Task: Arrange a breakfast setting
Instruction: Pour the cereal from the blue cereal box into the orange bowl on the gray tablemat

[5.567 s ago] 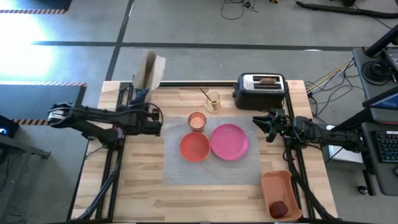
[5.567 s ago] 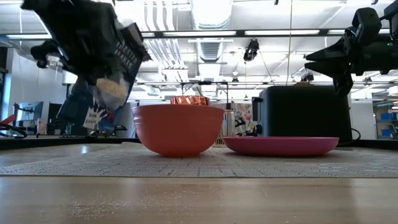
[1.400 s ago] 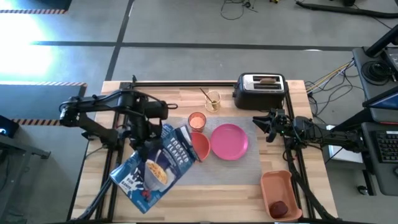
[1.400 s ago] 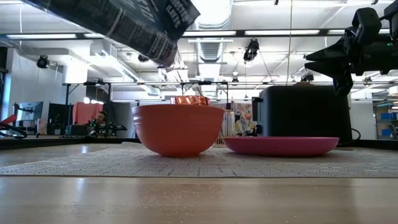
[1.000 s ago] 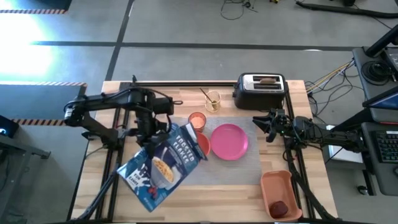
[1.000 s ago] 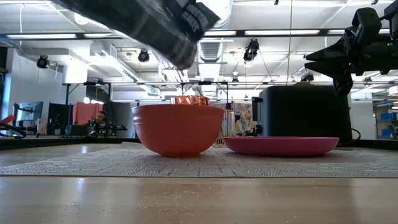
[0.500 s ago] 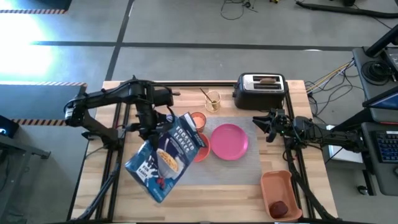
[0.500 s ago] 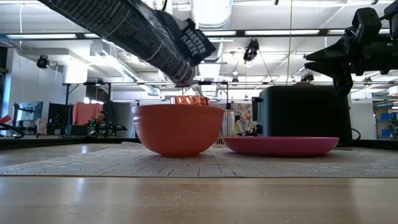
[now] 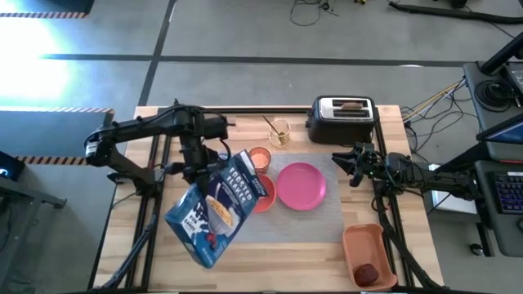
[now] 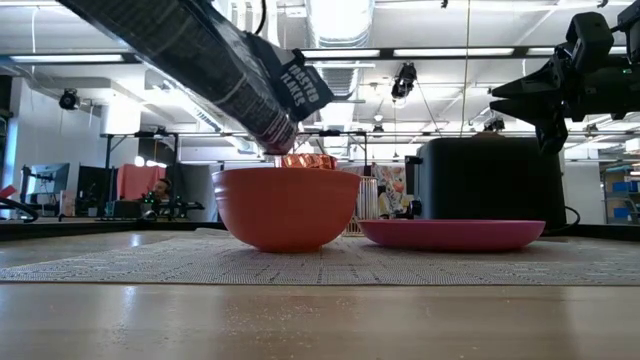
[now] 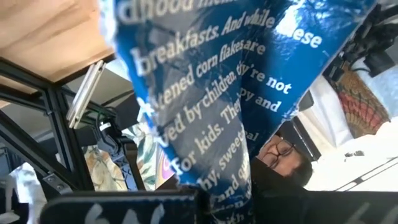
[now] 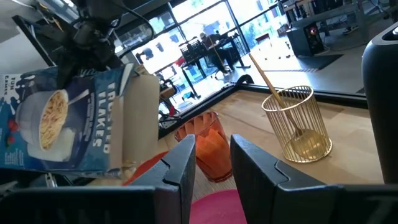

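The left arm's fingers (image 9: 196, 167) are clamped on the blue cereal box (image 9: 216, 206). It has tipped more, and its open end now hangs over the orange-red bowl (image 10: 286, 205) beside the pink plate (image 9: 301, 185). Cereal should pour soon. The right arm's fingers (image 12: 210, 163) wait apart, near the toaster (image 9: 341, 119).

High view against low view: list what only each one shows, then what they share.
Only the high view shows the orange tray with the dark red fruit, the toast in the toaster, the gold spoon, and the left pincer shut on the cereal box.

Only the low view shows the room behind.

Both show the box tipped over the bowl, the pink plate and the waiting right pincer.
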